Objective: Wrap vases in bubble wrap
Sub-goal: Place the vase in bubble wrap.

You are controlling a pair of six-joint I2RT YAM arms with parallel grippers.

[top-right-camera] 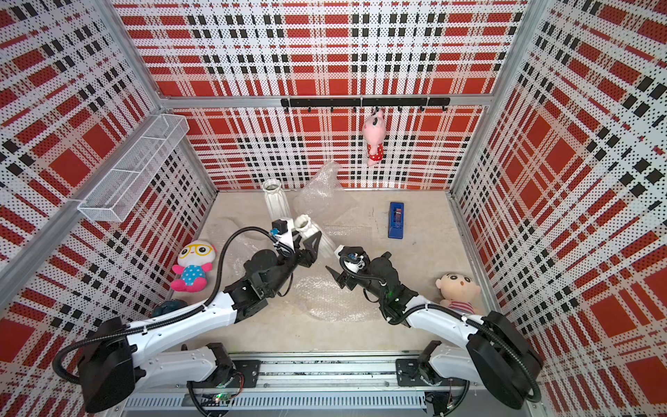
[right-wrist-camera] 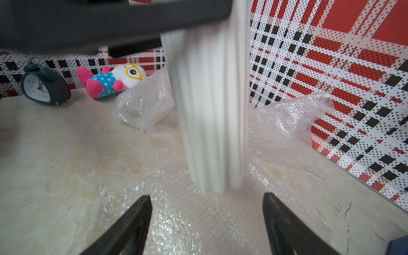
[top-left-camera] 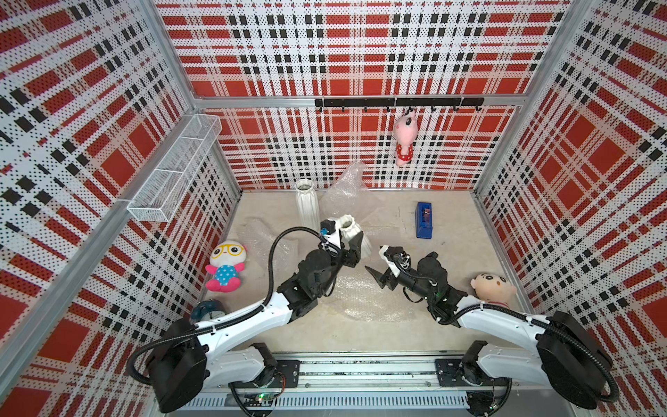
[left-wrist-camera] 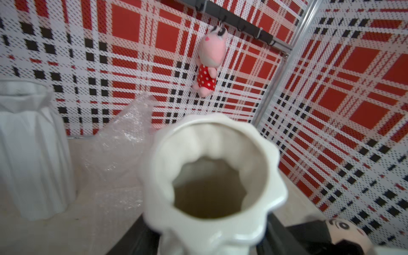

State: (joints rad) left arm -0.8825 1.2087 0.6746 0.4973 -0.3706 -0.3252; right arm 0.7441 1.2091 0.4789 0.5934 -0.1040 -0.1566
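Left end effector (top-left-camera: 347, 238) clamps short vase (top-left-camera: 365, 246), right end effector (right-wrist-camera: 205, 199) open nearby

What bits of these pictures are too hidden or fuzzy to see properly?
The alarm clock: in both top views the left arm covers most of it.
The short white ribbed vase: blurred in the right wrist view, so whether its base touches the bubble wrap is unclear.
The blue tape dispenser: only a corner shows, cut off by the right wrist view's edge.
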